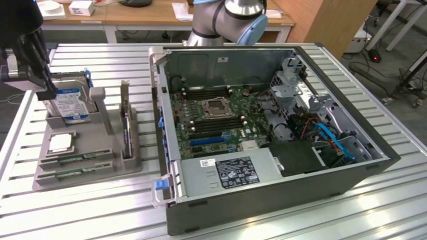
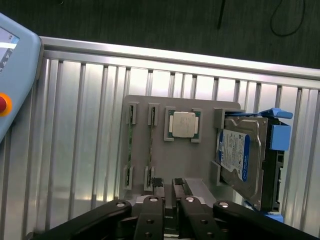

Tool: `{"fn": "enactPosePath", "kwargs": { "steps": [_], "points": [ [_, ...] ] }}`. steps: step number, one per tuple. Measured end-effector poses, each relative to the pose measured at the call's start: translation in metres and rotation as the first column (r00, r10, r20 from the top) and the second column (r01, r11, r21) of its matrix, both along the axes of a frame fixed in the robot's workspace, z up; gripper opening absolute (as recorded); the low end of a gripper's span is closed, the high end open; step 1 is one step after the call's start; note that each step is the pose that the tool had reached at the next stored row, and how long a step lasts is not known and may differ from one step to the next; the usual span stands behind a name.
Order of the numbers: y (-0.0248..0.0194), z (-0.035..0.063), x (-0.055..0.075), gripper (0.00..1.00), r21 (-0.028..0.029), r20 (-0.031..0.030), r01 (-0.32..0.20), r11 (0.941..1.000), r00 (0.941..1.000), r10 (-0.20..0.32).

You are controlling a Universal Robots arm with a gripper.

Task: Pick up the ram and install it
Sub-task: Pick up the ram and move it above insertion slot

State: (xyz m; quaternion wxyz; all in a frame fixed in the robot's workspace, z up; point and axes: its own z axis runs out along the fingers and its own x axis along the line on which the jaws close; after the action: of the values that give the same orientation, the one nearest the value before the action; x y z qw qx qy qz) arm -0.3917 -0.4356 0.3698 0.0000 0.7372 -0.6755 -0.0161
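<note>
- Ram (image 2: 151, 145) stands on edge in a slot of the grey holder (image 2: 200, 160), clipped at both ends, on the exterior view's left.
- Long axis lies flat along the holder, running roughly left to right in the exterior view (image 1: 75, 160).
- Second ram stick (image 2: 131, 142) sits parallel just beside it in the outer slot, apart from it.
- Processor (image 2: 182, 124) lies flat in its recess on the ram's other side. Beyond it the hard drive (image 2: 240, 150) leans upright in a blue bracket.
- Gripper (image 2: 167, 182) hangs above the holder's edge, near one end of the ram. Jaws are slightly parted with a narrow gap and nothing between them. No contact with either stick shows.
- Nothing lies over the ram's top edge.
- Computer case (image 1: 267, 150) lies open on the slatted metal surface (image 2: 80, 125), just beside the holder, motherboard (image 1: 220, 115) facing up.
- Pale blue unit with a red button (image 2: 12, 75) sits at the surface's edge, well apart from the holder.
</note>
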Motion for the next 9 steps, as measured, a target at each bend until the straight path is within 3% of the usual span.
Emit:
{"fn": "enactPosePath", "kwargs": {
  "steps": [1, 3, 5, 6, 9],
  "points": [
    [0.0, 0.0, 0.0, 0.16, 0.0001, 0.0, 0.0, 1.0, 1.0, 0.0],
    [0.0, 0.0001, -0.0001, 0.28, 0.0, -0.0001, 0.0, 1.0, 1.0, 0.0],
    [0.0, 0.0, 0.0, 0.28, 0.0001, -0.0001, 0.0, 1.0, 1.0, 0.0],
    [0.0, 0.0, 0.0, 0.35, 0.0001, -0.0001, 0.0, 1.0, 1.0, 0.0],
    [-0.0001, -0.0007, -0.0001, 0.35, 0.0002, 0.0002, 0.0, 1.0, 1.0, 0.0]
  ]
}}
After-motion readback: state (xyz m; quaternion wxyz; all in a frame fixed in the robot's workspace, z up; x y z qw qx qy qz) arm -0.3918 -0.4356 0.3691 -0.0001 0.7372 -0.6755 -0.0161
